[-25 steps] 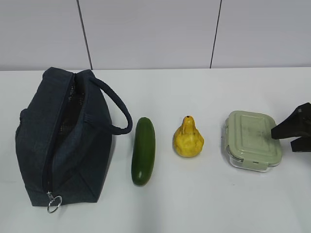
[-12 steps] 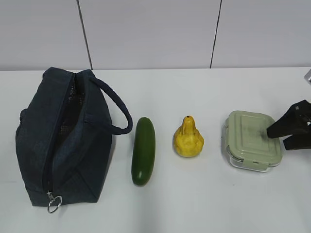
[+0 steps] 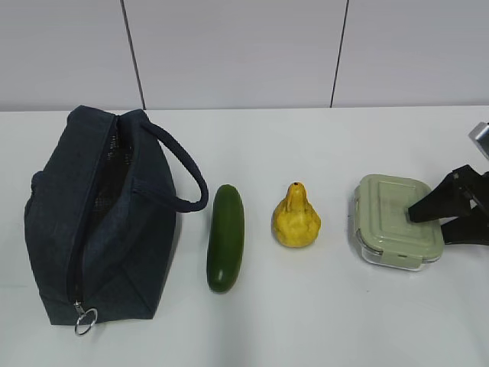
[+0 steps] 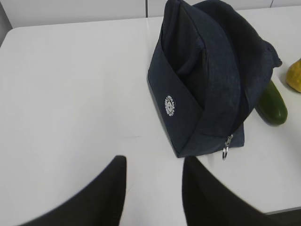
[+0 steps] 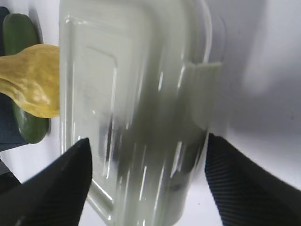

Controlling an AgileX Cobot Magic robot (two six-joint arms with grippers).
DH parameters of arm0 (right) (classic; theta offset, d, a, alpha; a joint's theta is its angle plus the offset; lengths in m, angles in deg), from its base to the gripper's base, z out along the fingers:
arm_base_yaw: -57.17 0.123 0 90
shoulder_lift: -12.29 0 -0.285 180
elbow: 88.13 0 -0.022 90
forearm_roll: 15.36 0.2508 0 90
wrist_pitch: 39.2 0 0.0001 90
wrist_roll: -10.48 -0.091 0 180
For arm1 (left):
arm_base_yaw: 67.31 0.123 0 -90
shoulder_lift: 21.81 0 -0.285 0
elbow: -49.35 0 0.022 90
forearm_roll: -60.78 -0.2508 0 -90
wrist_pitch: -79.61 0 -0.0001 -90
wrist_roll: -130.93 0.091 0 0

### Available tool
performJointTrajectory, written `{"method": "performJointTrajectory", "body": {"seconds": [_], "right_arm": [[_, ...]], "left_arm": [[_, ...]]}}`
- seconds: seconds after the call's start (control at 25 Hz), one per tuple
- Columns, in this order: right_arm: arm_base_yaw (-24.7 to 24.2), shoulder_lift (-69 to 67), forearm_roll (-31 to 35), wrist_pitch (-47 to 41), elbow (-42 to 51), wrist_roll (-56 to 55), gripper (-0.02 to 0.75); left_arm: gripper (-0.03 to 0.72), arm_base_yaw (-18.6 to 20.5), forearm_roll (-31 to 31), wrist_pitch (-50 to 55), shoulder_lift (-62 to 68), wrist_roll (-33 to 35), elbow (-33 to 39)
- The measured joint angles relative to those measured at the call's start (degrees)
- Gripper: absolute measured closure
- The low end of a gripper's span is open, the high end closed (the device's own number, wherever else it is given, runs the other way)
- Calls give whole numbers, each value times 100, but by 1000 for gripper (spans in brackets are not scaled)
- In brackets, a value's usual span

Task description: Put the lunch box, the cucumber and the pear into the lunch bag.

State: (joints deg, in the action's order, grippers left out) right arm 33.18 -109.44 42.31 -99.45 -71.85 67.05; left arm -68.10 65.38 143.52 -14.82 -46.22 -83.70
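Observation:
The lunch box (image 3: pixel 397 220), clear with a sage-green lid, lies on the white table at the right; it fills the right wrist view (image 5: pixel 131 108). My right gripper (image 3: pixel 428 219) is open over the box's right end, its jaws standing either side of it (image 5: pixel 146 155), not closed on it. The yellow pear (image 3: pixel 296 219) stands left of the box (image 5: pixel 33 80). The dark green cucumber (image 3: pixel 225 237) lies left of the pear (image 5: pixel 21 37). The navy lunch bag (image 3: pixel 99 222) lies unzipped at the left (image 4: pixel 211 80). My left gripper (image 4: pixel 154 162) is open and empty, near the bag's zipper end.
The bag's metal ring pull (image 3: pixel 85 321) hangs at its near end, also seen in the left wrist view (image 4: pixel 225 151). Its loop handle (image 3: pixel 187 172) arcs toward the cucumber. A grey panelled wall (image 3: pixel 244 53) stands behind the table.
My right gripper has moved left, further over the lunch box's right end. The bag, cucumber, pear and box have not moved.

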Motion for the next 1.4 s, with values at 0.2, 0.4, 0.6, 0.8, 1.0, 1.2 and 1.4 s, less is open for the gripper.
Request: {"method": "performJointTrajectory", "body": {"seconds": [0.2,0.4,0.6,0.8,1.0,1.2,1.4], "right_arm": [[-10,-118,161,0,0,158,155],[-10,-118,303,0,0,312,155],[-10,-122,385,0,0,378,155],[-10,-122,419,-88,0,430,155],[-10,-122,400,-92,0,456,211],[-10,-122,396,-92,0,518,248],[-10,-122,384,-92,0,527,253]], "left_arm": [[446,0,0,0,0,0,0],[446,0,0,0,0,0,0],[446,0,0,0,0,0,0],[446,0,0,0,0,0,0],[446,0,0,0,0,0,0],[446,0,0,0,0,0,0],[446,0,0,0,0,0,0]]}}
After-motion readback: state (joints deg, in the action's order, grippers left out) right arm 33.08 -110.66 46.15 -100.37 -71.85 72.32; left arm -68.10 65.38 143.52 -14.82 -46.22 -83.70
